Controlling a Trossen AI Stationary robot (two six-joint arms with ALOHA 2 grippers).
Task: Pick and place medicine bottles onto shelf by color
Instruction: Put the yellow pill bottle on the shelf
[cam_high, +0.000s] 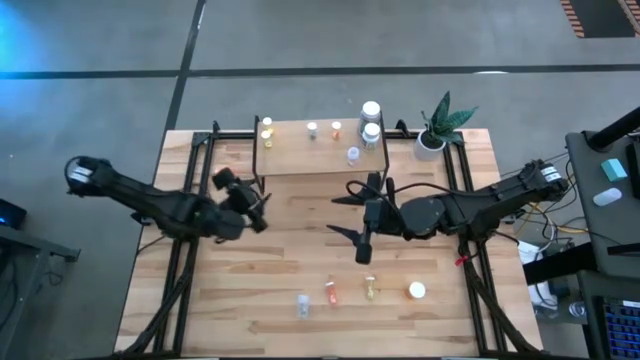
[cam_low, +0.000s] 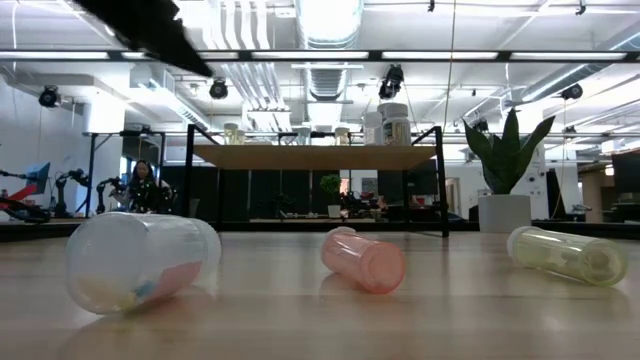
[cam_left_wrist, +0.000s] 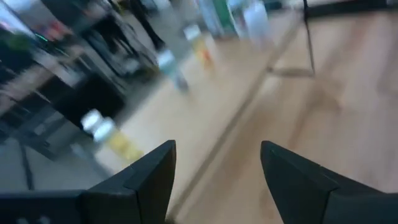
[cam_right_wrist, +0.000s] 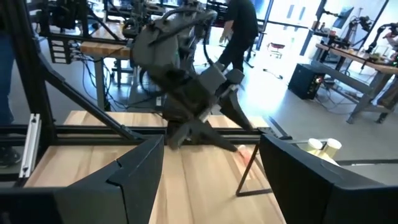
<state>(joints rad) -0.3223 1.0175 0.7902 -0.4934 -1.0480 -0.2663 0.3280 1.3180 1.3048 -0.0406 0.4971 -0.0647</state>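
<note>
In the high view, the left end effector (cam_high: 256, 207) sits left of centre, just beside the lower left corner of the shelf (cam_high: 300, 158). Its fingers stand apart with nothing between them, as its own wrist view also shows; it looks like an arm between jobs.

The shelf occupies the upper middle of the counter (cam_high: 200, 300). Two yellow bottles stand at its left end, an orange bottle (cam_high: 336, 129) and a pale one (cam_high: 312, 129) sit further right, and two large white-capped bottles (cam_high: 371, 122) stand at its right end. That spread suggests colours are being given separate stretches of the board.

Right of centre, the right end effector (cam_high: 350, 213) hovers over bare counter below the shelf, fingers spread and empty, probably turning towards the unsorted stock.

Along the lower middle are four bottles, not yet sorted: a clear bottle (cam_high: 302, 303), a pink-orange bottle (cam_high: 331, 293) and a yellowish bottle (cam_high: 370, 289) on their sides, and a white-capped orange bottle (cam_high: 416, 291) upright.

A potted plant (cam_high: 437, 125) stands at the upper right. No label or writing is readable.
</note>
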